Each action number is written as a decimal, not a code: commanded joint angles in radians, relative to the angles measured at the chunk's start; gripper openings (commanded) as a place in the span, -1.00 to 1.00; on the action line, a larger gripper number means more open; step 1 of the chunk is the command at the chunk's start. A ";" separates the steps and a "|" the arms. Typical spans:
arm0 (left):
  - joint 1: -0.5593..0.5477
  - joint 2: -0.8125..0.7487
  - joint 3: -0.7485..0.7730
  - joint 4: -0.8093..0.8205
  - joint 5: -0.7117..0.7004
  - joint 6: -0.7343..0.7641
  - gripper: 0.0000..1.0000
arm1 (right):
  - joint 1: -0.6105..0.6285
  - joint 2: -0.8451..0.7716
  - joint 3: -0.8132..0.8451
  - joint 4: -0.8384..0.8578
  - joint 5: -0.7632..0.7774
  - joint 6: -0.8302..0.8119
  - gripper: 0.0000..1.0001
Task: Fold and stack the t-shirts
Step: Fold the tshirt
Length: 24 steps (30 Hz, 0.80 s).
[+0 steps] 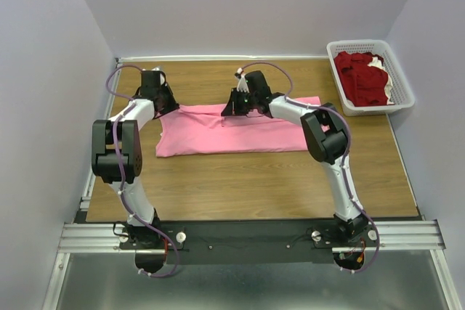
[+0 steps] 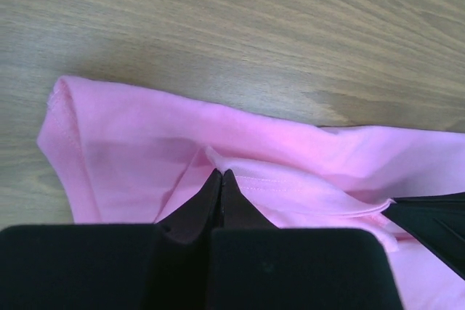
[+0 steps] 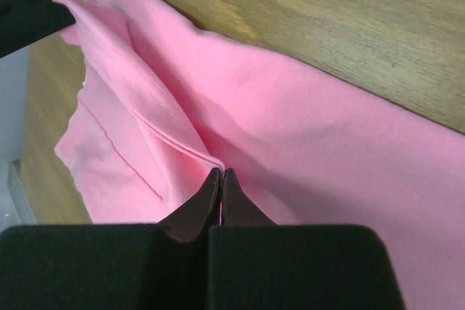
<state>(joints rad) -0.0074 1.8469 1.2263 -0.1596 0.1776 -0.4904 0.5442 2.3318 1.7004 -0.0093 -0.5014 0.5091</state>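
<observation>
Both arms are out over the far half of the surface (image 1: pixel 254 186), and both have the pink t-shirt (image 1: pixel 232 136). The left gripper (image 2: pixel 221 173) has its jaws pressed tip to tip, with a ridge of pink cloth nipped right at the points. A stitched seam runs away from that pinch toward the right. The right gripper (image 3: pixel 221 172) is the same story: jaws narrowed to a sliver, clamped on a hemmed fold of the same shirt. From the top camera, the left gripper (image 1: pixel 171 105) sits at the shirt's far left corner. The right gripper (image 1: pixel 238 107) grips the far edge near its middle, so the cloth between them forms a raised, doubled strip.

The shirt lies flat otherwise, its long axis running left to right, parallel to the far edge of the surface. Its left end is about as deep as the right end. Which end carries the collar I cannot tell.

At the far right corner stands a white lattice basket (image 1: pixel 378 109), close to the pink shirt, with the dark red t-shirts (image 1: pixel 360 78) heaped inside it.
</observation>
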 commanded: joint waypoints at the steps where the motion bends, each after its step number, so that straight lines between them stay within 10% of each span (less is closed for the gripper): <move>1: 0.021 -0.043 -0.013 -0.011 0.031 0.024 -1.00 | 0.008 -0.090 0.002 -0.046 0.138 -0.067 -0.99; 24: 0.026 -0.094 -0.071 -0.017 0.023 0.042 -1.00 | 0.138 -0.164 -0.034 -0.129 0.276 -0.359 -0.99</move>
<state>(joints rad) 0.0082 1.7859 1.1824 -0.1669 0.2134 -0.4698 0.6659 2.2154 1.7000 -0.1047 -0.2771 0.2279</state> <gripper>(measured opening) 0.007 0.013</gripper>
